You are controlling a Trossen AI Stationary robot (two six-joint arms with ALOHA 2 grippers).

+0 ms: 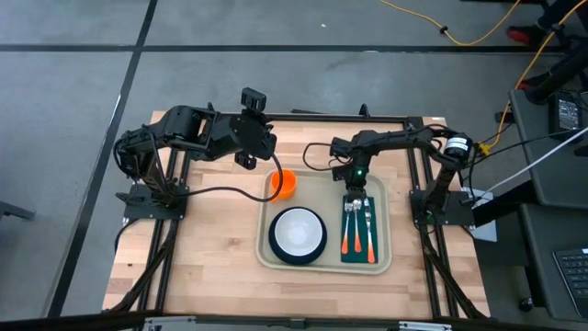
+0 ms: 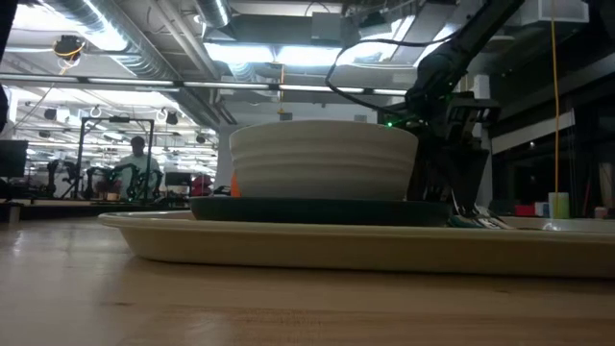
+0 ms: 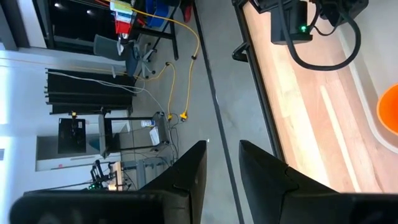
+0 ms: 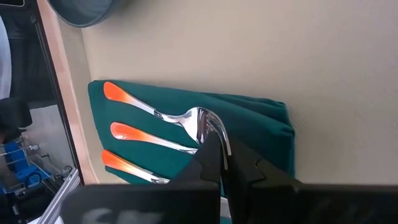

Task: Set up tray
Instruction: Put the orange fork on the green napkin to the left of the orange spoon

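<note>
The cream tray (image 1: 322,260) lies on the wooden table. On it a white bowl (image 1: 297,230) sits on a dark teal plate (image 2: 317,210), an orange cup (image 1: 283,184) stands in its far left corner, and a green napkin (image 4: 261,127) carries three orange-handled utensils (image 1: 358,230). My right gripper (image 4: 225,149) is shut and hovers at the napkin's far end, its tips at a fork's tines (image 4: 200,119). My left gripper (image 3: 222,158) is open and empty, raised beyond the tray's far left corner, near the cup (image 3: 388,118). My right gripper's shut fingertips (image 4: 212,144) come from above at the tine end of the fork (image 4: 200,119), whose head is raised off the napkin. Whether they touch it, I cannot tell.
Bare wood (image 1: 197,257) lies left of the tray and along the near edge. The arm bases stand at the table's left and right sides. Cables run over the far part of the table. A person (image 2: 139,163) shows far off in the room behind.
</note>
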